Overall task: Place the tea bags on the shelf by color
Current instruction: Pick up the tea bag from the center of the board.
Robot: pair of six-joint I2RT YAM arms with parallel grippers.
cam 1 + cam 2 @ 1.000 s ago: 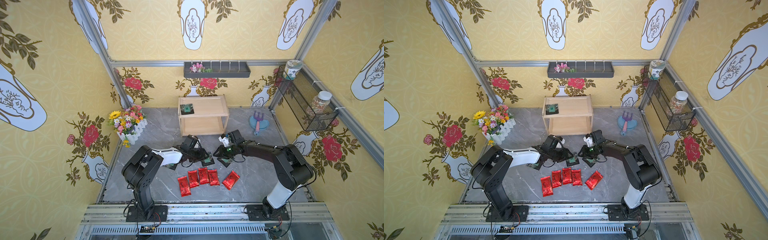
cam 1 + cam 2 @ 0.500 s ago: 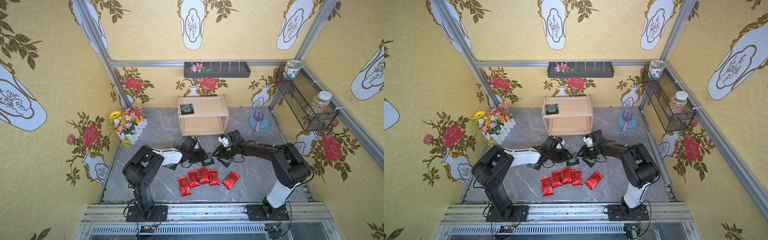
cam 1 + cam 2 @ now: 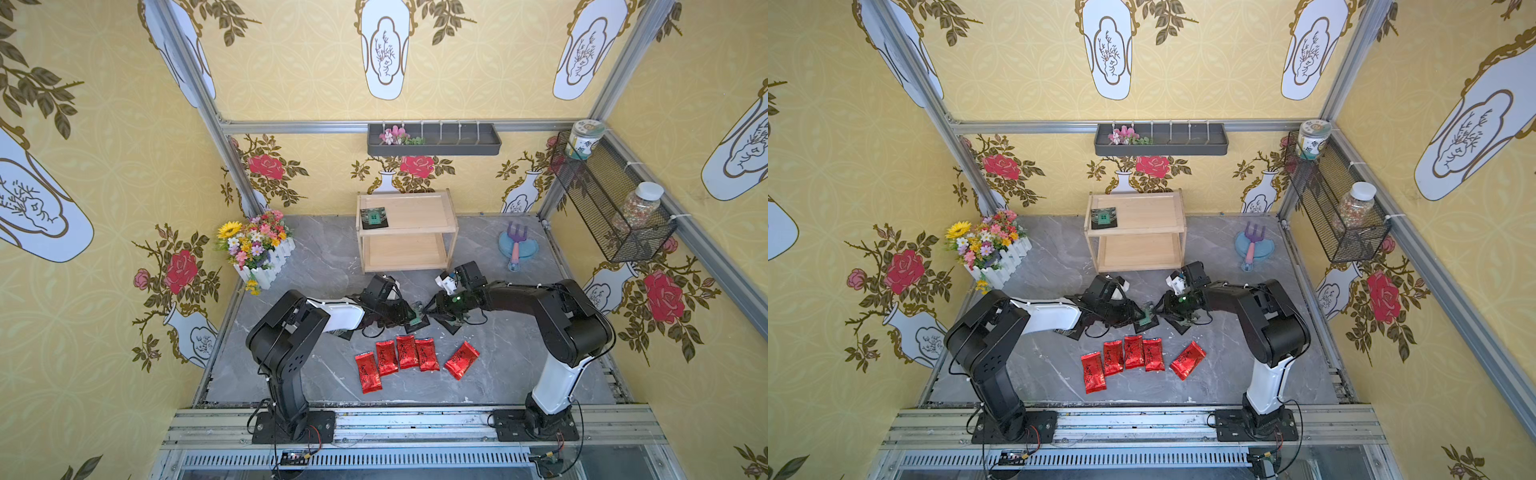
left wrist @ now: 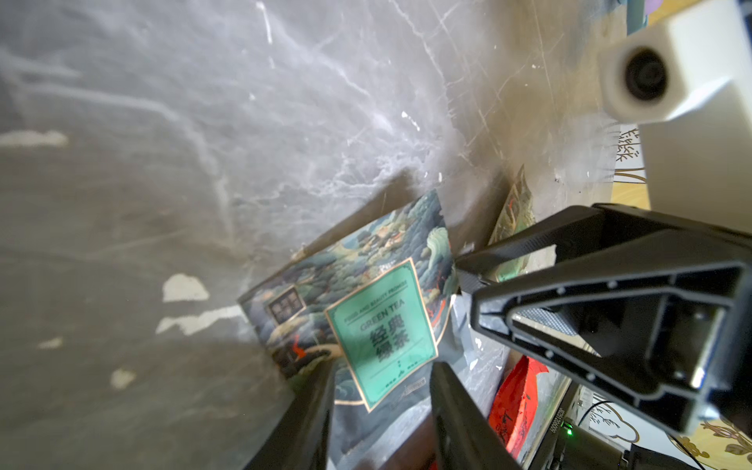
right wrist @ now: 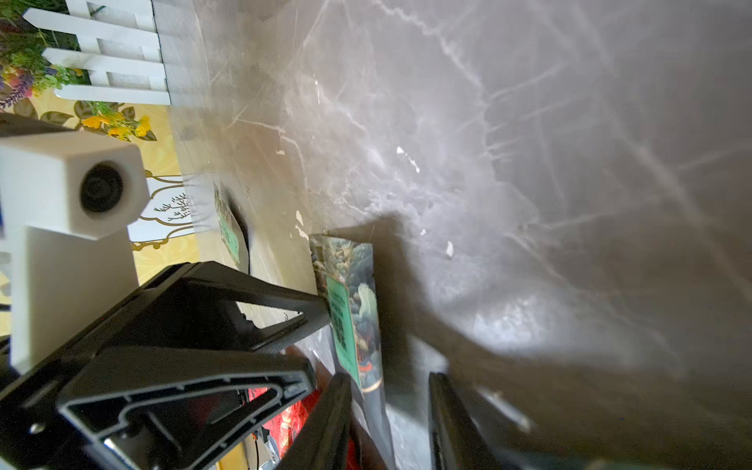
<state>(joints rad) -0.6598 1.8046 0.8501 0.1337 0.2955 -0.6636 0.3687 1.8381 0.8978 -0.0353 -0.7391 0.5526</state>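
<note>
Little change from a second ago: both arms still low at mid-surface point(image 3: 316, 266), red tea bags point(image 3: 409, 358) unmoved in their row of five, shiny foil, dark writing. Shelf point(image 3: 451, 216) top tier holds one flat black tea bag point(image 3: 373, 217) at its left end. Wall tray point(image 3: 457, 145) holds pink flowers point(image 3: 394, 135); mesh basket point(image 3: 598, 220) holds two jars point(image 3: 638, 208). A tilted black tea bag point(image 4: 366, 313) with a green label is propped off the surface. Left gripper point(image 4: 378, 407) has its jaws apart at it, grip unclear. Right gripper point(image 5: 388, 401) has its jaws apart, bag edge beside one finger.

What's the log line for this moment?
jaws: both at tilted black tea bag, grip unclear | shelf top: one black bag | red bags: five on table
</note>
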